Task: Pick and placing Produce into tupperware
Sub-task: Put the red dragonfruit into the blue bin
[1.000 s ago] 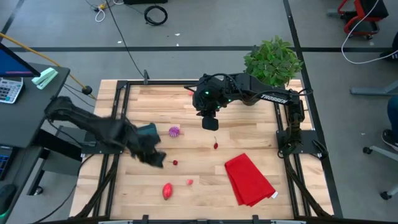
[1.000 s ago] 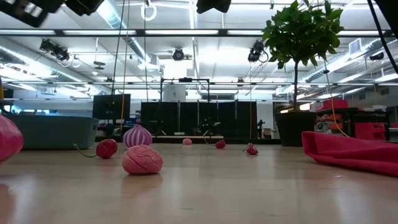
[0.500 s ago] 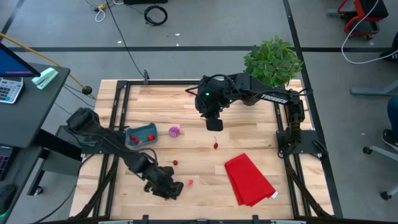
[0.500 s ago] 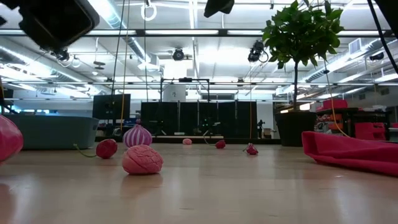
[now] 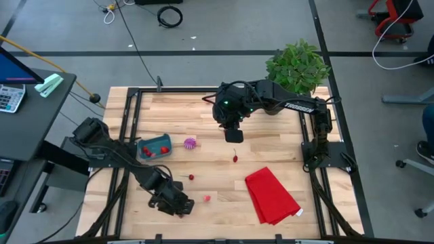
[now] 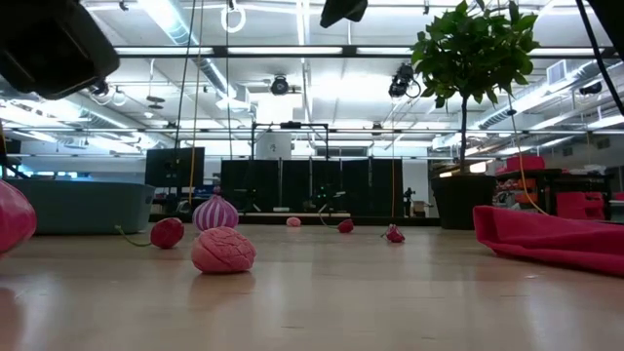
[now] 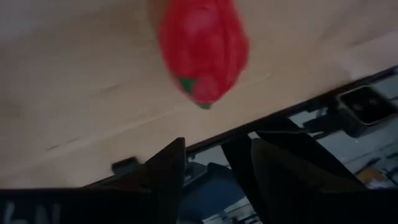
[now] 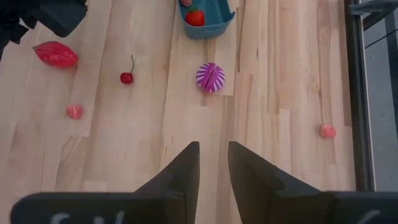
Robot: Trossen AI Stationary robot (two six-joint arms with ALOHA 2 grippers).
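Note:
My left gripper [image 7: 214, 165] is open and hovers near the table's near edge over the large red oval [image 7: 202, 50], which lies on the wood and touches neither finger; in the high view the left gripper [image 5: 173, 200] covers it. The teal tupperware [image 5: 154, 147] holds a few red pieces. On the table lie the purple-and-white round piece [image 5: 190, 143], a cherry [image 5: 191, 177], a pink piece [image 5: 207, 198] and another cherry [image 5: 235, 158]. My right gripper [image 8: 213, 165] is open by a narrow gap and waits high above the table's middle [image 5: 232, 133].
A folded red cloth [image 5: 271, 195] lies at the near right. A potted plant [image 5: 296, 66] stands at the far right corner. A small pink piece [image 8: 327, 130] lies toward the far side. The near table edge and its black frame [image 7: 292, 118] run just beyond the red oval.
My left gripper has swung from beside the tupperware toward the near edge, ending above the red oval, then drawn back slightly to the left. The tupperware, half covered by the arm before, now shows fully. No produce has moved.

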